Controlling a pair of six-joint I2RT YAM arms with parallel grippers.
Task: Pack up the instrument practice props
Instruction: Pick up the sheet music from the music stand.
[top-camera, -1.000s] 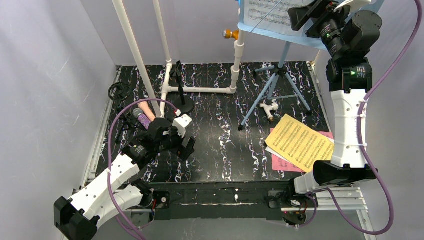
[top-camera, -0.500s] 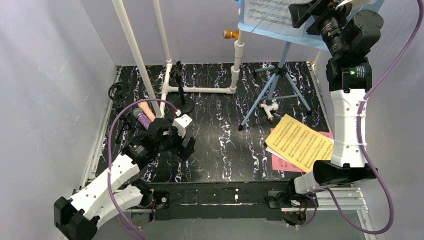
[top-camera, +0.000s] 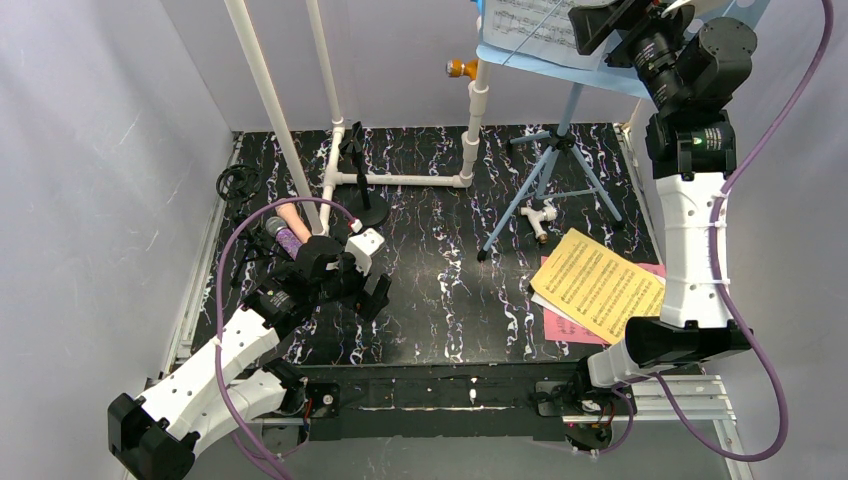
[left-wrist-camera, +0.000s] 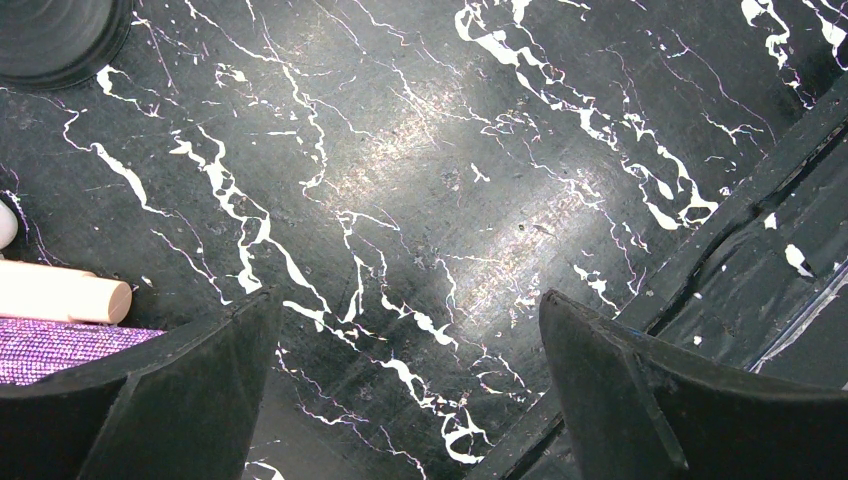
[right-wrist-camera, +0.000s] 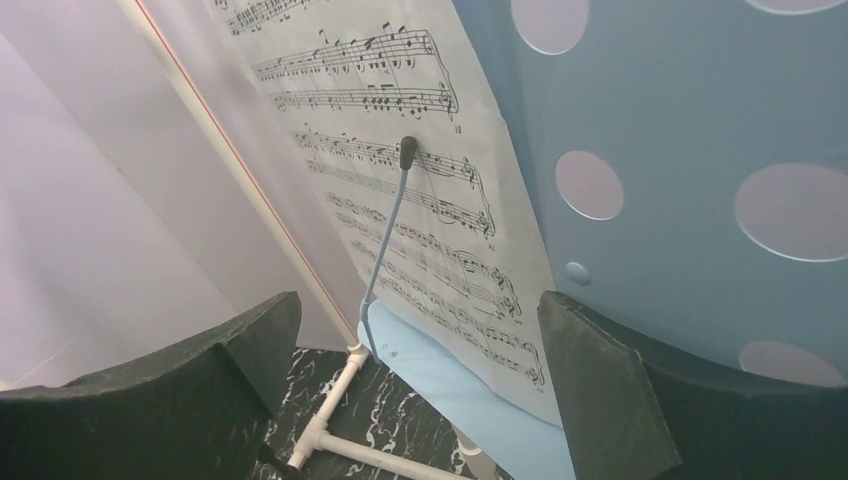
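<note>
Shift: right hand (right-wrist-camera: 415, 340) wide, nudged up toward music rack (right-wrist-camera: 660, 110) | left hand (left-wrist-camera: 405, 330) wide, unmoved

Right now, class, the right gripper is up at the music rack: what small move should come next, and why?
Probably ease the right gripper forward to the edge of the white sheet-music page. Its jaws stand open and empty, short of the page, which rests on the blue rack under a wire arm.
</note>
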